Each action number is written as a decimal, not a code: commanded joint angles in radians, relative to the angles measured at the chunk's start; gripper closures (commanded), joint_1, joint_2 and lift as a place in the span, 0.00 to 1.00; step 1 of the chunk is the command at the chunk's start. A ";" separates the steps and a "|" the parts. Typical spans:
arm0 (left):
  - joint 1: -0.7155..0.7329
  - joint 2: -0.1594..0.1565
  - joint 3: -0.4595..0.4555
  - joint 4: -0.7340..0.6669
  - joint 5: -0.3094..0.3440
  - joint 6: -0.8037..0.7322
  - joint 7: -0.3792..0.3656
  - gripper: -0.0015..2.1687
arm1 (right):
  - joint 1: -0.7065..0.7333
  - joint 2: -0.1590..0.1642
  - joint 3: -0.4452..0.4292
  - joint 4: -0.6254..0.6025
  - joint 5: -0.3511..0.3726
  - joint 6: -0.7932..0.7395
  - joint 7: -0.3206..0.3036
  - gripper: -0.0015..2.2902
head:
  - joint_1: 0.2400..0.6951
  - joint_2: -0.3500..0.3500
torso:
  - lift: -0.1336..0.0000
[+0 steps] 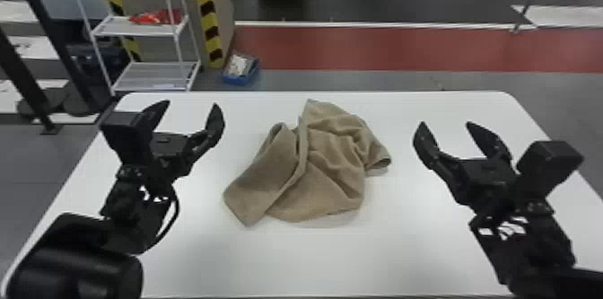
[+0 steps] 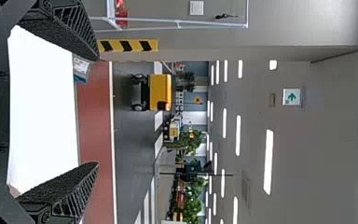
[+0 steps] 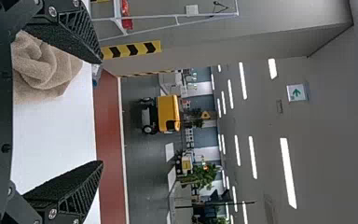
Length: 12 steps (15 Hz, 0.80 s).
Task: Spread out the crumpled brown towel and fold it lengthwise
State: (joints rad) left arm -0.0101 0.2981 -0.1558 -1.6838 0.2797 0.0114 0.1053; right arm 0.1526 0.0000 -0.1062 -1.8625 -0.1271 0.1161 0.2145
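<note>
the left arm (image 1: 76,271) comes in from the near left corner and reaches toward the far side, its gripper (image 1: 192,104) above the far left part of the white table (image 1: 202,248), well to the left of the towel. its two fingers stand wide apart, tips aimed toward the far side. a cable (image 1: 174,217) bows out on the right side of this wrist.

the right arm (image 1: 525,239) comes in from the near right corner and slants to the far left. its gripper (image 1: 446,124) is to the right of the towel, fingers likewise spread wide and tips pointing to the far side.

the brown towel (image 1: 332,154) lies crumpled around the middle of the table, between the two grippers and apart from both. one flap of it angles to the near left, and rumpled folds heap up on its right half.
</note>
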 commanded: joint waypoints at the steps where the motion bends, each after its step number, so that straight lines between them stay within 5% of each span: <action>1: 0.001 -0.001 0.002 -0.001 -0.004 -0.003 0.008 0.04 | -0.001 0.001 0.000 0.000 0.000 0.003 -0.003 0.06 | 0.89 0.50 | 0.10; 12: 0.005 -0.005 -0.008 -0.007 -0.004 -0.006 0.014 0.04 | 0.010 0.001 0.000 -0.003 -0.006 -0.003 -0.015 0.06 | 0.90 0.49 | 0.10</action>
State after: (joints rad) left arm -0.0043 0.2931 -0.1640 -1.6905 0.2753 0.0055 0.1196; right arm 0.1621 0.0000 -0.1058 -1.8652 -0.1333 0.1128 0.1994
